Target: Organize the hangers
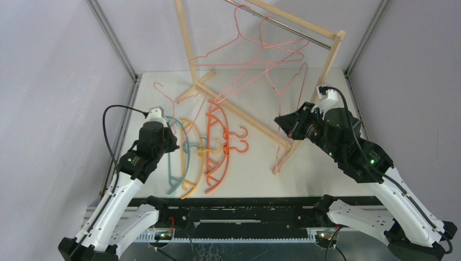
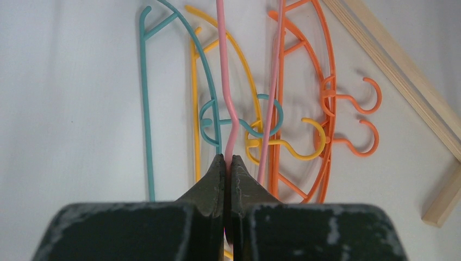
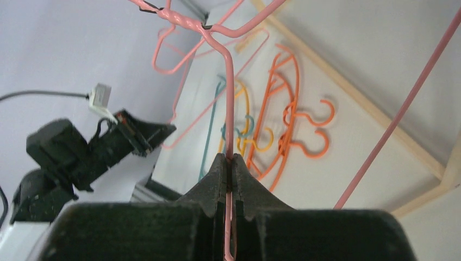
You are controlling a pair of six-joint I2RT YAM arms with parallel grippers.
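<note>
My left gripper [image 1: 173, 140] is shut on the wire of a thin pink hanger [image 2: 222, 54], just above the plastic hangers lying on the table: a teal one [image 1: 175, 163], a yellow one [image 1: 191, 176] and two orange ones [image 1: 217, 157]. The teal and yellow hooks overlap. My right gripper [image 1: 281, 123] is shut on another pink wire hanger [image 3: 230, 81] and holds it by one shoulder below the twisted neck. More pink wire hangers [image 1: 239, 32] hang from the rack's rod.
The pale wooden rack [image 1: 185, 38] with its metal rod [image 1: 288, 26] stands at the back. Its base beam [image 1: 244, 117] runs diagonally across the table between the arms. Grey walls close in both sides.
</note>
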